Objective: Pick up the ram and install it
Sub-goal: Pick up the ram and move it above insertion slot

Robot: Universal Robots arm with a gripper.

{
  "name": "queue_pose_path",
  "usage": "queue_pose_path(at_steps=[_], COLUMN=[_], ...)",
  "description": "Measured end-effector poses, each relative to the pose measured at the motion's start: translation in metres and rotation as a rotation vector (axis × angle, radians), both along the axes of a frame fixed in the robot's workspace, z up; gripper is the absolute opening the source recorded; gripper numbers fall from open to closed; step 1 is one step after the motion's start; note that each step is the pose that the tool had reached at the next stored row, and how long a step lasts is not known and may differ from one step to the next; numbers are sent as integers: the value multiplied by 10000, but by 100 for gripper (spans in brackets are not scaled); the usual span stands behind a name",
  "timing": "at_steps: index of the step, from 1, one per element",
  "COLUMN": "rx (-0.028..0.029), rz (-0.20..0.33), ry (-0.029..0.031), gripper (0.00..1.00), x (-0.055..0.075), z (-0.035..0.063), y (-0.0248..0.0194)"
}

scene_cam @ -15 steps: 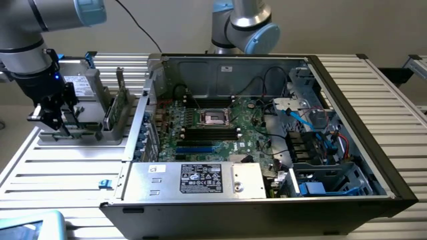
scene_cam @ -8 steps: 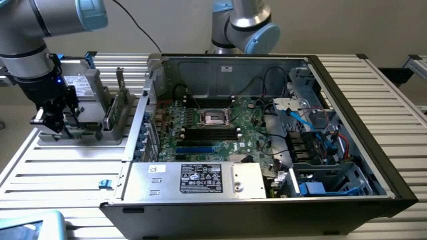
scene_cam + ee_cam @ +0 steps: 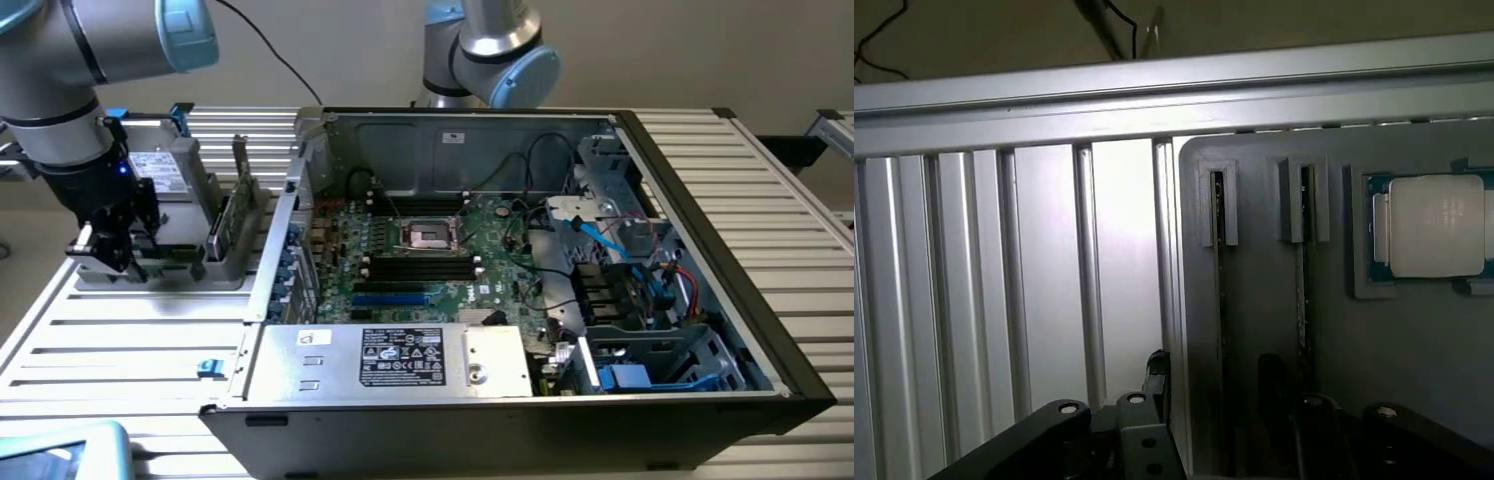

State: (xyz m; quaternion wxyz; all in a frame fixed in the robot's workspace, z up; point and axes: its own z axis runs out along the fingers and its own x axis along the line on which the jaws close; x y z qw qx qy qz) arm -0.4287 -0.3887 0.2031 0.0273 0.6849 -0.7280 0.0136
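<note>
Position check: the gripper (image 3: 107, 252) hangs low over the grey holder (image 3: 234, 272) on the slatted table (image 3: 120, 340). This is to the exterior view's left of the open computer case (image 3: 747, 250).

In my wrist view the ram (image 3: 1304, 290) stands on edge in one of the holder's two narrow slots. Its near end is partly hidden by the dark gripper parts, so it is right at the tool, seated in the slot and not lifted. A second stick (image 3: 1219, 280) stands in the neighbouring slot, parallel and just beside it, on the side of the table slats. On the ram's other side a silver-lidded processor (image 3: 1434, 225) lies flat in its own recess.

The gripper is partly open, but I cannot tell whether it touches the ram.

Inside the case the green motherboard (image 3: 494, 275) lies flat, well apart from the gripper.

As for writing, the power supply (image 3: 287, 372) carries a black label (image 3: 403, 357) with white print and small logos, but I cannot read any of it.
</note>
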Motion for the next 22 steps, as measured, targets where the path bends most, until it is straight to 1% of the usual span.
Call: queue_pose_path(at_steps=[2, 3, 4, 5, 8, 9, 10, 11, 14, 18, 22], rx=[-1, -2, -1, -1, 3, 5, 6, 10, 41, 104, 122], rz=[0, 1, 0, 0, 0, 0, -1, 0, 1, 0, 5], ry=[2, 4, 2, 2, 2, 1, 0, -2, -10, -27, -30], gripper=[49, 46, 40, 40, 22, 22, 16, 13, 13, 13, 13], x=[0, 0, 0, 0, 0, 0, 0, 0, 0, 0, -3], z=[-12, -14, -16, -18, -19, -20, -20, -19, -19, -4, 130], y=[0, 0, 0, 0, 0, 0, 0, 0, 0, 0, 0])
